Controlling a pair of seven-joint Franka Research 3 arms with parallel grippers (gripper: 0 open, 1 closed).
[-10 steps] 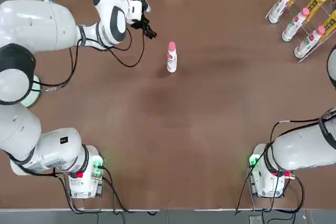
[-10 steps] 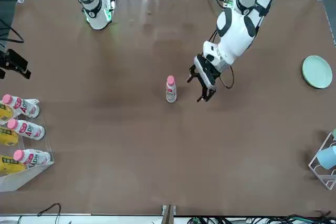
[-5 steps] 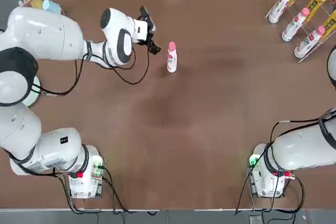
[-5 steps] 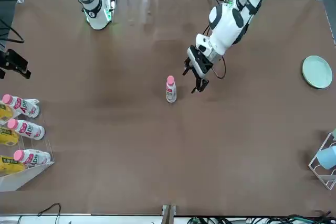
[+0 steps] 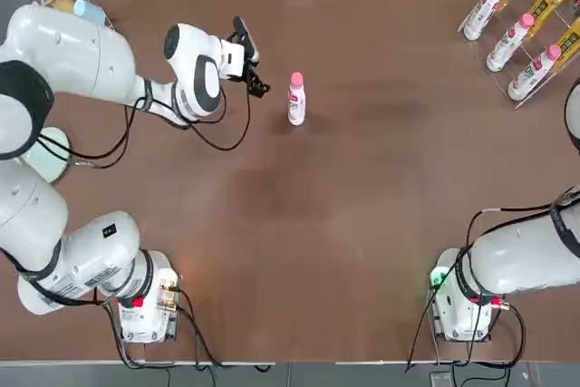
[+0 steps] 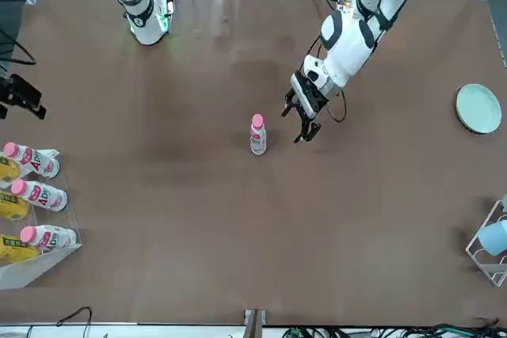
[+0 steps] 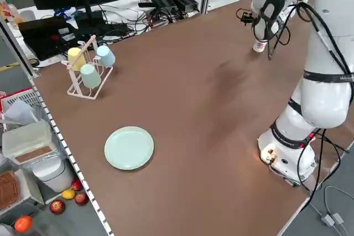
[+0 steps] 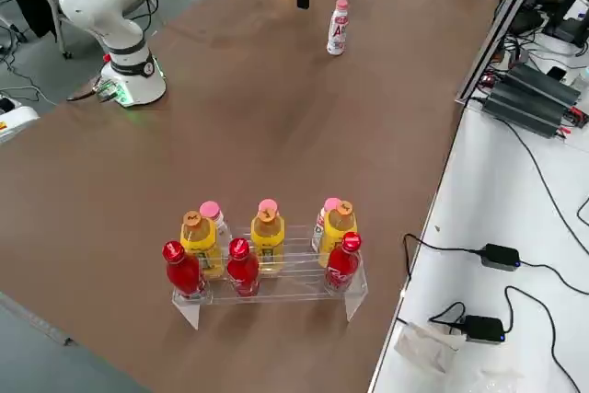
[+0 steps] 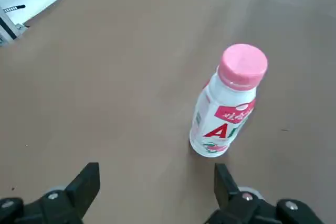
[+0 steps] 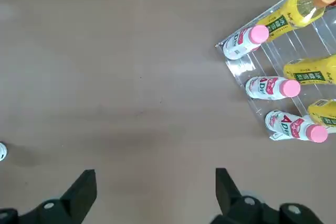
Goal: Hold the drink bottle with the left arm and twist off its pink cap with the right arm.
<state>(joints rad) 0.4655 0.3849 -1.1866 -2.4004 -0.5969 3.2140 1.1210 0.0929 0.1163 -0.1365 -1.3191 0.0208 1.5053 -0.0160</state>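
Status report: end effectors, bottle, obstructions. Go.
Left end effector open beside small white plastic drink bottle, not touching. Round pink cap on. Right end effector open, parked. Path clear.

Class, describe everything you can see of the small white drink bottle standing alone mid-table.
The small white plastic drink bottle stands upright on the brown table, alone and untouched. A pink-red printed label wraps its middle, its neck narrows, and a round pink screw cap is on. The left arm's black two-finger tool hangs open close beside it, not touching.
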